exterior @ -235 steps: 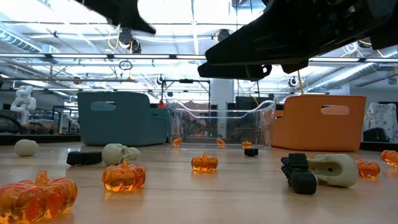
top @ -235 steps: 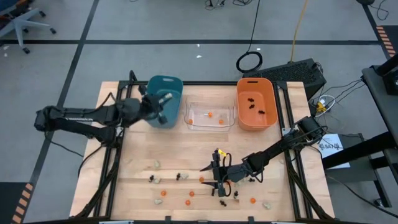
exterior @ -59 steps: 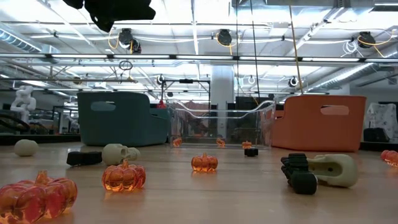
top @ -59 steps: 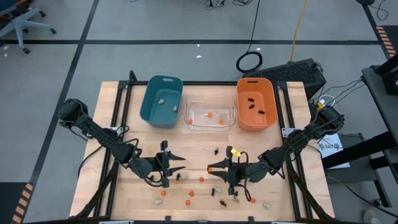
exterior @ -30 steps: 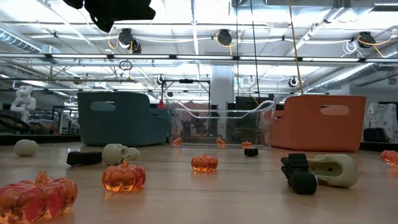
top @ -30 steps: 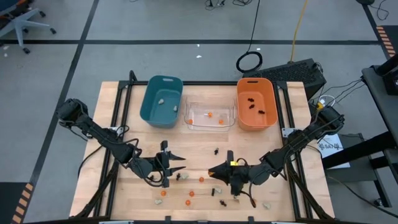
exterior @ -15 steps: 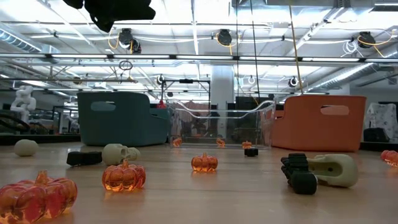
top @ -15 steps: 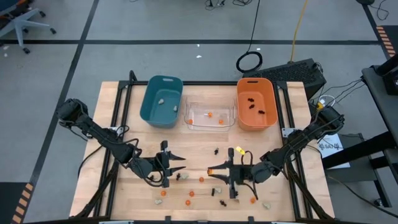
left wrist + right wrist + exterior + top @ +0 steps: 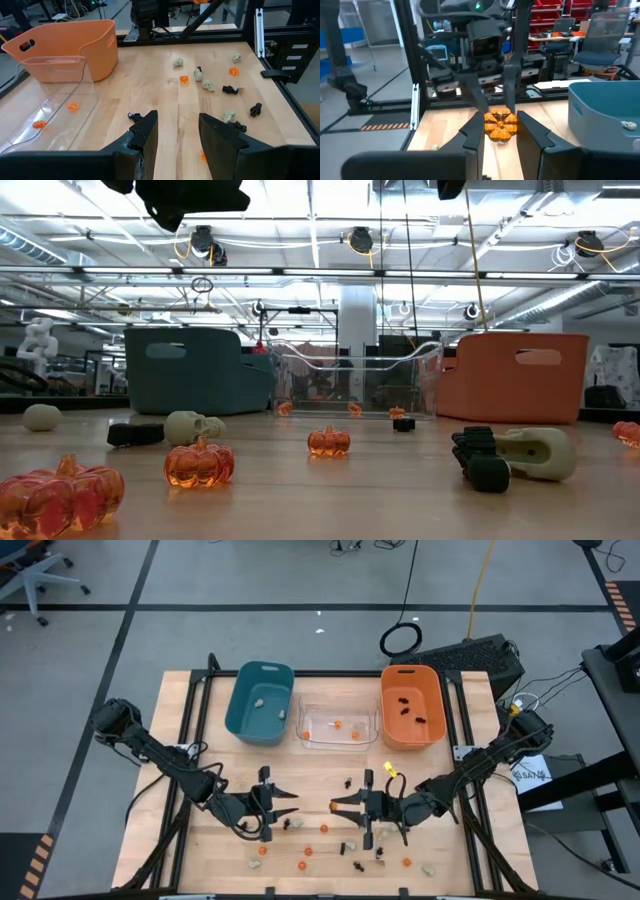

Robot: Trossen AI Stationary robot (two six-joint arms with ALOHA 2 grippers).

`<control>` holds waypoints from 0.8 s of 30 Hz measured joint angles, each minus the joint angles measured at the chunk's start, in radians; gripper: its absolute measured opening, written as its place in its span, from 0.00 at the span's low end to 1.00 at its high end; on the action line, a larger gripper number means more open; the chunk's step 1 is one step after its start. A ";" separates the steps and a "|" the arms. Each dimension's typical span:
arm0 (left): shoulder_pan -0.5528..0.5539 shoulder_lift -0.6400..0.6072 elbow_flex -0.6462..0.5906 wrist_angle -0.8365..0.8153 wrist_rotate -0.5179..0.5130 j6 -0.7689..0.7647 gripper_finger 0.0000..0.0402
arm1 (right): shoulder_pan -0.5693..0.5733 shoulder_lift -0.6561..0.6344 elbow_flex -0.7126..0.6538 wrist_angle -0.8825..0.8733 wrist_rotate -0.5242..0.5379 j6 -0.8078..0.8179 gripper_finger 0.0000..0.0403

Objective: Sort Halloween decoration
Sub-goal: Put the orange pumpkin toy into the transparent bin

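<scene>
Near edge of table (image 9: 215, 870): loose decorations scattered, orange pumpkins (image 9: 199, 464), black spiders (image 9: 481, 457), pale skulls (image 9: 191, 425), mostly lying between and in front of the two arms.

Right gripper (image 9: 500, 131) off the table surface, right of centre in the high view, fingers (image 9: 473, 132) pinching a small orange pumpkin (image 9: 499, 124) between them, above the scattered pieces.

Left gripper (image 9: 176, 130) well above the table left of centre, pointing toward the right arm, fingers spread, nothing between them.

Far side, row of three bins: teal bin (image 9: 261, 703) with two pale pieces inside, clear bin (image 9: 338, 726) with a few orange pumpkins, orange bin (image 9: 411, 707) with black spiders.
</scene>
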 joint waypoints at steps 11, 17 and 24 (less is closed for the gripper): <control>0.000 0.000 0.000 -0.034 0.004 0.049 0.35 | -0.216 -0.005 0.000 -0.140 0.000 0.018 0.15; 0.000 0.000 0.000 -0.034 0.005 0.042 0.35 | -0.363 -0.005 0.000 -0.337 -0.063 0.063 0.15; 0.016 0.000 0.000 -0.036 0.005 0.052 0.35 | -0.551 -0.048 0.003 -0.496 -0.242 0.087 0.16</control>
